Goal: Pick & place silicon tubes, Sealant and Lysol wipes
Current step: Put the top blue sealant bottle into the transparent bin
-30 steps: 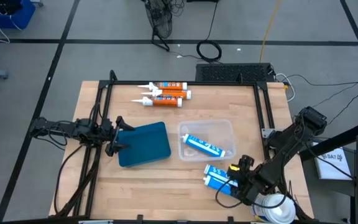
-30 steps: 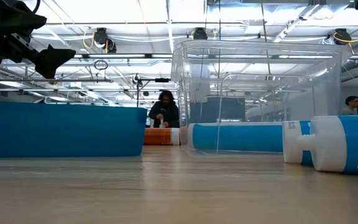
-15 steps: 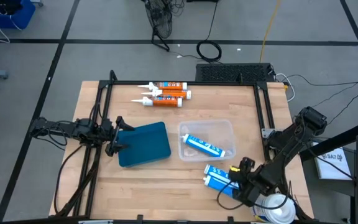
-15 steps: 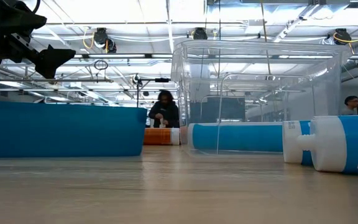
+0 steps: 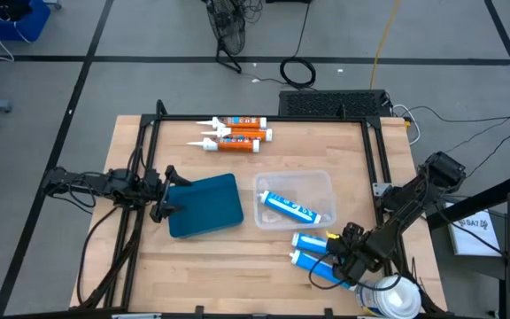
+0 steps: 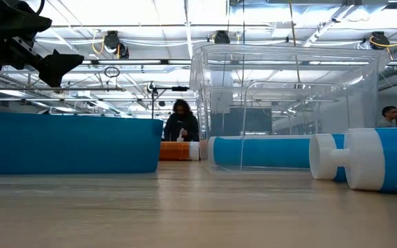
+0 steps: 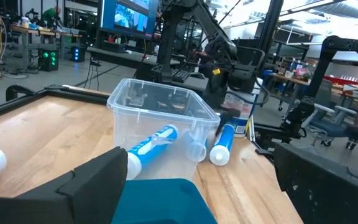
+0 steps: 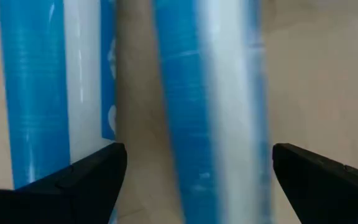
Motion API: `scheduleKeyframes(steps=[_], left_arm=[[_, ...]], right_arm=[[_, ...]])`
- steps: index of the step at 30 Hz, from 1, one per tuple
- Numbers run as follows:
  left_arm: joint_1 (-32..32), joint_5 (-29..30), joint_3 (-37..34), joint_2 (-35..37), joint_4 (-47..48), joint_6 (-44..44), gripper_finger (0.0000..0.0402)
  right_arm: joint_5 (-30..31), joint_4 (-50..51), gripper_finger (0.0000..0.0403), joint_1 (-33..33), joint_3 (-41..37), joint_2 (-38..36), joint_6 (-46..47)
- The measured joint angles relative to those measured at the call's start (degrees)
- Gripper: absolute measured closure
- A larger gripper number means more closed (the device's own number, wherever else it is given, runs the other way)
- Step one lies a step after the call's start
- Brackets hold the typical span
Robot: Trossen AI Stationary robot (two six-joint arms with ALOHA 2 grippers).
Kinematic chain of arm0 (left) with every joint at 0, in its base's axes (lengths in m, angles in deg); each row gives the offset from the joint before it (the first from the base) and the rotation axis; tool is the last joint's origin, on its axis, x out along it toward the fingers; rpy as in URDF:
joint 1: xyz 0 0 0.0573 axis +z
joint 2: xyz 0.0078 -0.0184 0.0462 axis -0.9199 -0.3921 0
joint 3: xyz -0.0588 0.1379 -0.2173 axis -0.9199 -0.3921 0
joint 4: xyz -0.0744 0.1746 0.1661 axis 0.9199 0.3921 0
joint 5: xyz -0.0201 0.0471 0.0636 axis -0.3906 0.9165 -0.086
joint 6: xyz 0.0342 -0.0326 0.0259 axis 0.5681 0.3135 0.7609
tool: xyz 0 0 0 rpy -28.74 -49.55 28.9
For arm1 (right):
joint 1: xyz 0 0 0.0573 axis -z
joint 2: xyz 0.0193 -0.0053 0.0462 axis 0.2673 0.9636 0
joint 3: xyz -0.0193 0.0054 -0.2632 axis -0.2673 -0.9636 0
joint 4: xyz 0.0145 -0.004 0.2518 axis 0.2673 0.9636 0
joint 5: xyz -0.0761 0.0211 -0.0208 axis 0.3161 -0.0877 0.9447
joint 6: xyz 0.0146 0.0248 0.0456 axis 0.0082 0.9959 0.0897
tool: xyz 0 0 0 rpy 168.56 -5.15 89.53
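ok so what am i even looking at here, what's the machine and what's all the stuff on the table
It is a robot with two dark arms at a wooden table, each ending in a two-finger claw. One picture looks straight down, one sits at table height, and two come from cameras on the wrists. The left claw waits open at the blue rectangular bin. The right claw is open, down over two blue-and-white tubes near the front edge, one of them between its fingers. A clear plastic bin holds a third such tube. Three orange tubes lie at the back, and a white-lidded round canister stands at the front right corner.
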Motion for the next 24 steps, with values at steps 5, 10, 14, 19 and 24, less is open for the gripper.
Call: scheduleKeyframes(steps=[5, 10, 14, 19, 24], left_arm=[[0.01, 0.0, 0.0, 0.0, 0.0, 0.01, 0.0007], [0.0, 0.0, -0.02, 0.0, 0.01, -0.01, 0.0007], [0.01, 0.0, 0.0, 0.0, 0.0, 0.01, 0.0007], [-0.01, -0.01, 0.0, 0.0, -0.01, -0.01, 0.0007], [0.01, 0.0, -0.01, 0.0, 0.0, 0.0, 0.0007]], right_arm=[[2.85, -7.28, 0.0026, 0.05, -4.74, 0.0, -7.22], [3.54, -14.48, 0.0026, 0.05, -9.02, -0.33, -11.0], [3.58, -15.5, 0.0026, 0.05, -9.79, -0.33, -11.6], [6.98, -17.47, 0.0026, 0.03, -9.89, -0.22, -13.12], [10.47, -21.33, 0.0026, 0.05, -10.05, 0.01, -16.02]])
